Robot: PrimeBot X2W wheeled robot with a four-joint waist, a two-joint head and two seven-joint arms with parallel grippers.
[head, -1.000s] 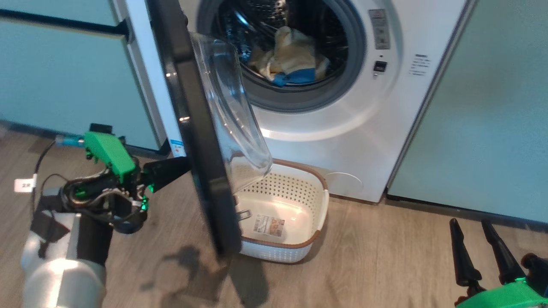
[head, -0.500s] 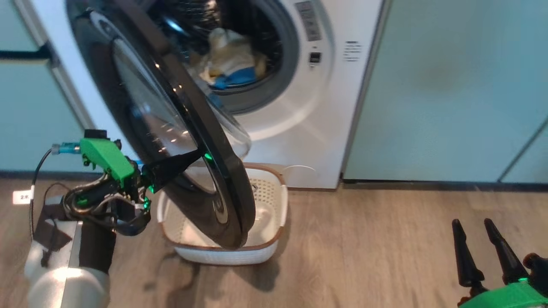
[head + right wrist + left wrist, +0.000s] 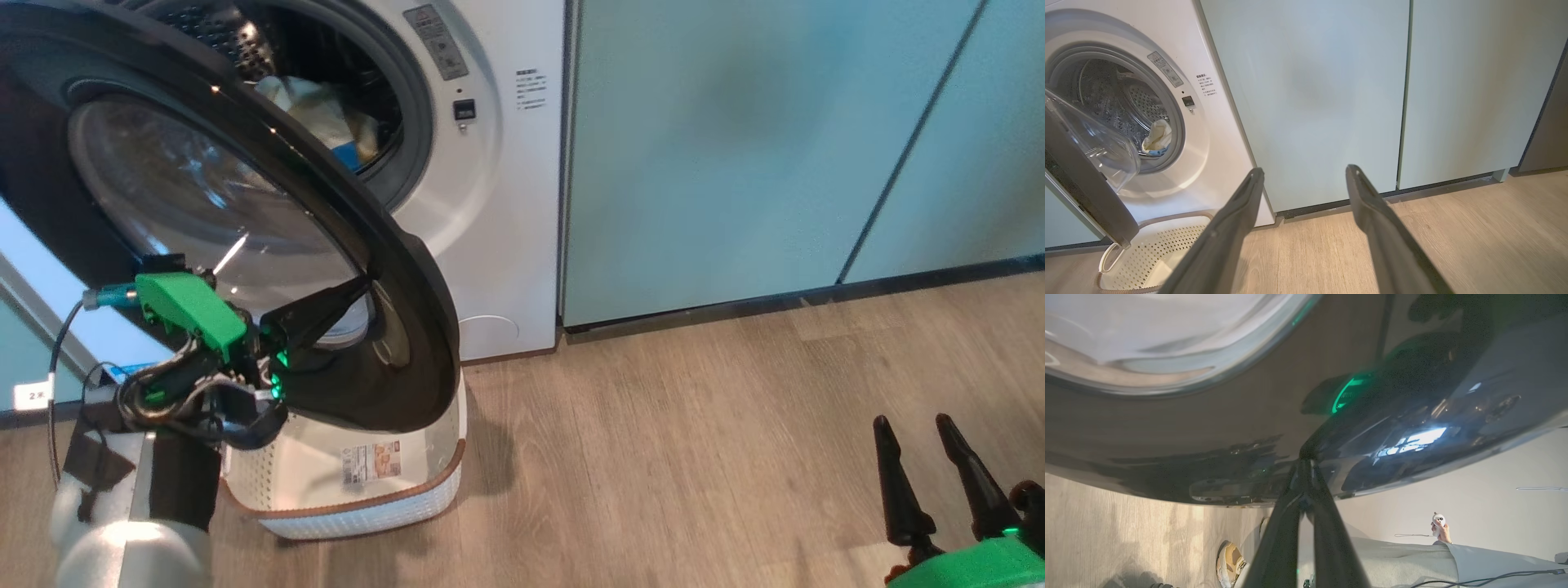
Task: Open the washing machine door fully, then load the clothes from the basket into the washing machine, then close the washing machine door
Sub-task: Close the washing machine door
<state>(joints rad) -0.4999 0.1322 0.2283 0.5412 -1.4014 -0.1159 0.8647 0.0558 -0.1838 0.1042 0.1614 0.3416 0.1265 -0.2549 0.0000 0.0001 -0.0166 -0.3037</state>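
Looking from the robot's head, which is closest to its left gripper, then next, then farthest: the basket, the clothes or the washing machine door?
1. The washing machine door: the shut left gripper touches its black rim.
2. The basket: on the floor just below.
3. The clothes: back inside the drum.

I note pale green cabinet doors [image 3: 718, 147] above a dark plinth [image 3: 735, 307] along the far edge of the wood floor [image 3: 694, 457]. In the left wrist view, a person's tan shoe [image 3: 1229, 559] rests on that floor, with a grey trouser leg [image 3: 1404, 559] beside it.
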